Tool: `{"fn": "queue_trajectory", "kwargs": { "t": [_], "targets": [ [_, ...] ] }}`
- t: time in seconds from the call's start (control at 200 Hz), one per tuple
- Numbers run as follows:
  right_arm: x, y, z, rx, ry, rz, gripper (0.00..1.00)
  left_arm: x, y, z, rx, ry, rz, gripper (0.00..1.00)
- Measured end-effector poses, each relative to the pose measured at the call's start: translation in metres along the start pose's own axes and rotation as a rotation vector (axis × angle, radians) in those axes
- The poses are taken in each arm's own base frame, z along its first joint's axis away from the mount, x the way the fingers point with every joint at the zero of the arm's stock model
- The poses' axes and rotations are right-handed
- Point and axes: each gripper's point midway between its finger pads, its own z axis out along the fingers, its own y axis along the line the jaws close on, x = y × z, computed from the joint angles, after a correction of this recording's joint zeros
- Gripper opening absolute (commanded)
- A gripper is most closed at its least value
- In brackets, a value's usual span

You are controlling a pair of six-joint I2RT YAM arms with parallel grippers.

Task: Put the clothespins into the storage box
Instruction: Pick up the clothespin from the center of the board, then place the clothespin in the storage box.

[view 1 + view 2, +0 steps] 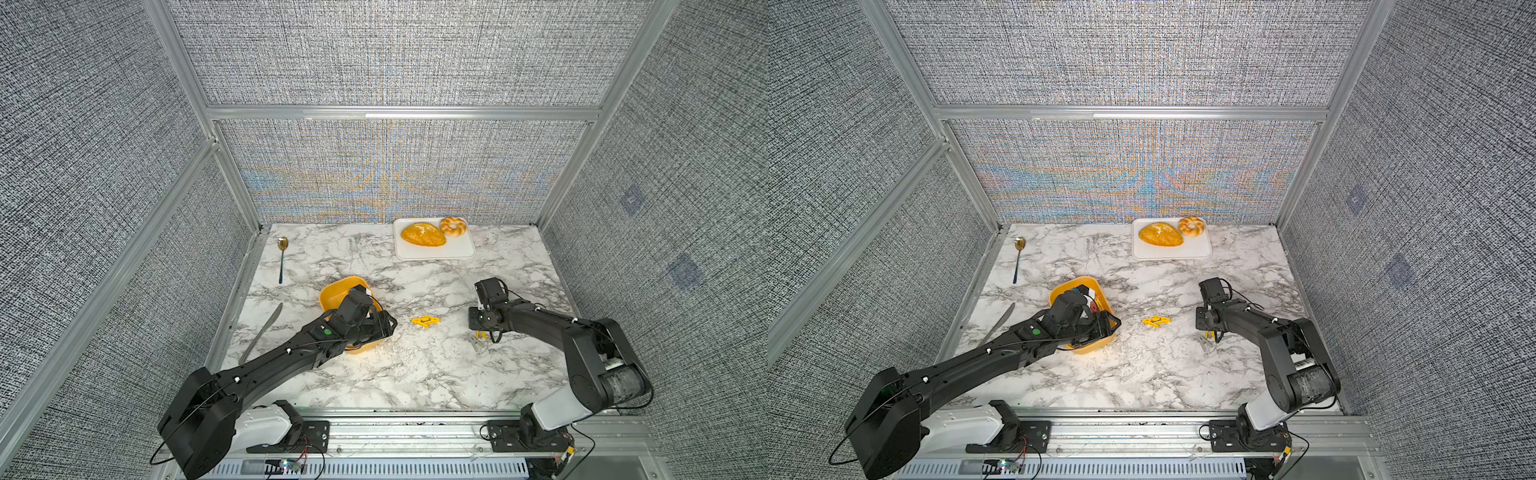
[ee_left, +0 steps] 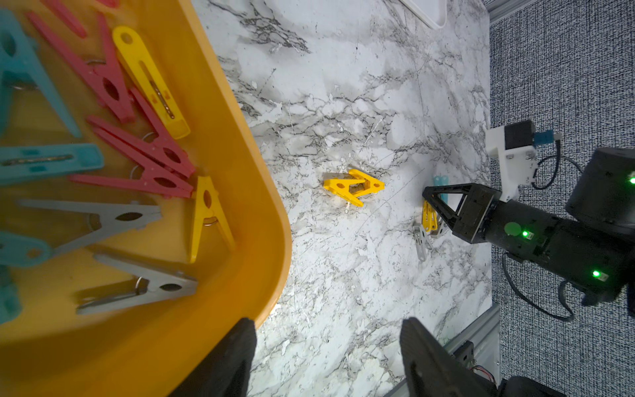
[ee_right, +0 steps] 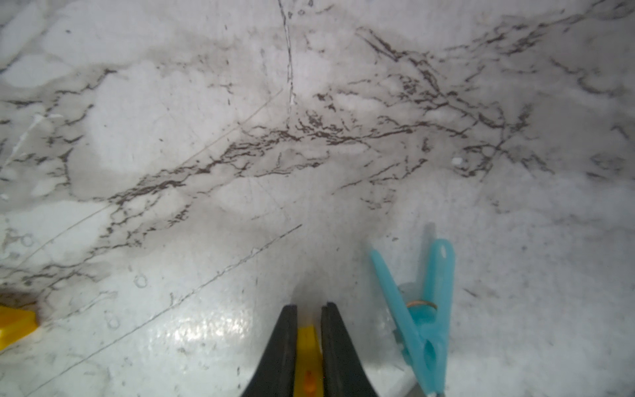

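Right gripper point(image 3: 309, 307) pinches a yellow clothespin point(image 3: 305, 347) between narrow jaws, a teal clothespin point(image 3: 426, 309) just beside it.

The storage box point(image 1: 330, 293) is set on the left half of the bench point(image 1: 415, 374), and many clothespins point(image 2: 154, 165) are contained in it. The left tool point(image 2: 326, 330) is held at the box's right edge, one finger over the rim. Left of the box a knife point(image 1: 262, 334) is laid, and farther back a spoon point(image 1: 282, 257). A loose pair point(image 1: 426, 321) of clothespins is placed mid-bench, between the box and the right tool point(image 3: 309, 311). Between that tool's fingers a pinched clothespin point(image 3: 307, 347) is caught, with a neighbouring clothespin point(image 3: 429, 309) laid just beside it. At the rear a tray point(image 1: 457, 248) is set, with a loaf point(image 1: 423, 235) and a ring bun point(image 1: 454, 226) on it.
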Motion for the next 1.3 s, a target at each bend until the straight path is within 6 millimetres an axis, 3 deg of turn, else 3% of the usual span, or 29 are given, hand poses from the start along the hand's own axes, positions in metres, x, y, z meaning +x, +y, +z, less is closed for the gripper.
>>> {"fn": "queue_trajectory", "kwargs": {
  "t": [0.29,0.41,0.55,0.666,0.801,0.936,1.081,1.211,1.301],
  "targets": [
    [-0.008,0.002,-0.006,-0.002,-0.014,0.004,0.08,-0.001,-0.001,0.0,0.002,-0.002,0.001,0.72],
    [-0.035,0.013,-0.019,-0.029,-0.068,0.004,0.07,-0.002,-0.003,-0.002,0.001,-0.002,0.004,0.71],
    [-0.06,0.04,-0.037,-0.095,-0.125,-0.011,0.07,-0.007,-0.005,-0.011,-0.012,-0.021,0.011,0.72],
    [-0.076,0.085,-0.061,-0.202,-0.166,-0.047,0.07,-0.016,0.001,-0.026,-0.039,-0.065,0.007,0.74],
    [-0.093,0.164,-0.097,-0.366,-0.213,-0.114,0.07,-0.035,0.025,-0.05,-0.082,-0.146,-0.044,0.74],
    [-0.096,0.247,-0.125,-0.527,-0.216,-0.187,0.07,-0.048,0.051,-0.077,-0.13,-0.221,-0.103,0.75],
    [-0.092,0.319,-0.143,-0.661,-0.196,-0.251,0.11,-0.046,0.063,-0.101,-0.146,-0.263,-0.12,0.77],
    [-0.089,0.366,-0.15,-0.751,-0.177,-0.289,0.2,-0.037,0.075,-0.109,-0.169,-0.269,-0.134,0.77],
    [-0.088,0.382,-0.156,-0.792,-0.167,-0.308,0.26,-0.031,0.081,-0.11,-0.181,-0.258,-0.139,0.77]
  ]
}}
